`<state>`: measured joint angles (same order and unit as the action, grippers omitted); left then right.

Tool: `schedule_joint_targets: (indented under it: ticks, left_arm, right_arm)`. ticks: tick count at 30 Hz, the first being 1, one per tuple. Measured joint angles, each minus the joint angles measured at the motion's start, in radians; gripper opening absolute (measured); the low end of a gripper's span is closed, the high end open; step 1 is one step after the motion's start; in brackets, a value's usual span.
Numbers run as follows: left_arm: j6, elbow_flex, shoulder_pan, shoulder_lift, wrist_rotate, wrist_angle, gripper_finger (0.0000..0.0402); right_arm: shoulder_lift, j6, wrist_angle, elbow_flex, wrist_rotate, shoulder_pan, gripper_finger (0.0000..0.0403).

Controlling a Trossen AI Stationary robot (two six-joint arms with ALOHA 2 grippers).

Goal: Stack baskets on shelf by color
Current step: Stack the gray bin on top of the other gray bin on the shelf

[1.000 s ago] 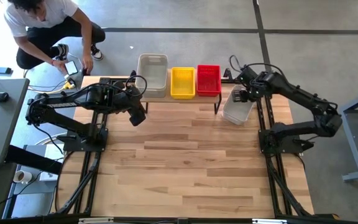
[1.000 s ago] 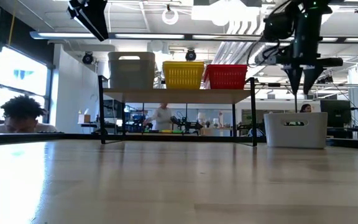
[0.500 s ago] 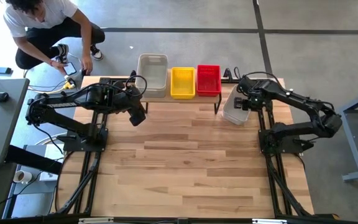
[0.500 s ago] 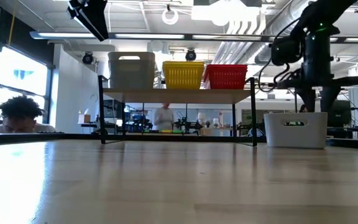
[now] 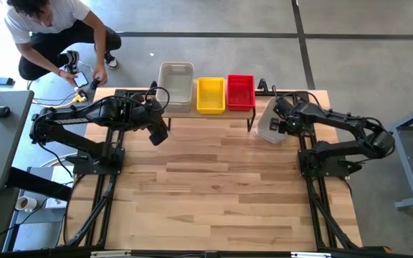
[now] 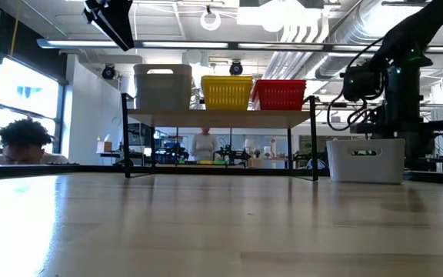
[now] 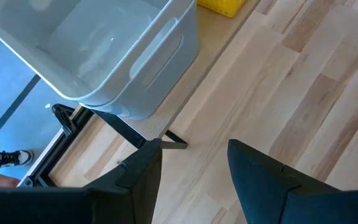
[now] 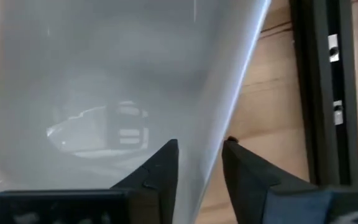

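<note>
A grey basket, a yellow one and a red one stand side by side on the shelf at the table's far edge. Another grey basket rests on its base on the table, just right of the shelf. My right gripper is open and low at this basket's right wall, fingers pointing down astride the rim. My left gripper hangs open above the table near the shelf's left end. My right gripper comes from above at the right long wall of the grey basket on the table. One finger is inside the basket and one outside. Whether either finger touches the wall I cannot tell.
The shelf's black leg stands close beside the grey basket on the table. A person crouches on the floor beyond the table's far left corner. The wide plank tabletop stretches toward the near edge.
My right gripper has come down and a little toward the near edge, from above the grey basket on the table until its fingers dip over the basket's right wall. The basket has stayed where it was.
</note>
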<state>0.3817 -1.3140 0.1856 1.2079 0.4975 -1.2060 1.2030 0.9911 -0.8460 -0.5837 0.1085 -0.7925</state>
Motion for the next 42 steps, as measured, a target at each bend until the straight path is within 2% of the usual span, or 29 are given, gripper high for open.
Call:
schedule_joint_targets:
  ticks: [8,14,18,36,42]
  left_arm:
    - [0.0,0.0,0.0,0.0,0.0,0.0,0.0172]
    - [0.0,0.0,0.0,0.0,0.0,0.0,0.0172]
    - [0.0,0.0,0.0,0.0,0.0,0.001,0.0172]
    - [0.0,0.0,0.0,0.0,0.001,0.001,0.0172]
    - [0.0,0.0,0.0,0.0,0.001,0.001,0.0172]
  right_arm:
    - [0.0,0.007,0.026,0.01,0.073,0.0,0.0008]
    - [0.0,0.033,0.031,0.006,0.078,0.0,0.0003]
    - [0.0,0.04,-0.02,-0.044,0.112,0.016,0.0001]
    - [0.0,0.074,-0.539,-0.565,0.415,0.104,0.0]
    - [0.0,0.086,-0.616,-0.724,0.488,0.141,0.0]
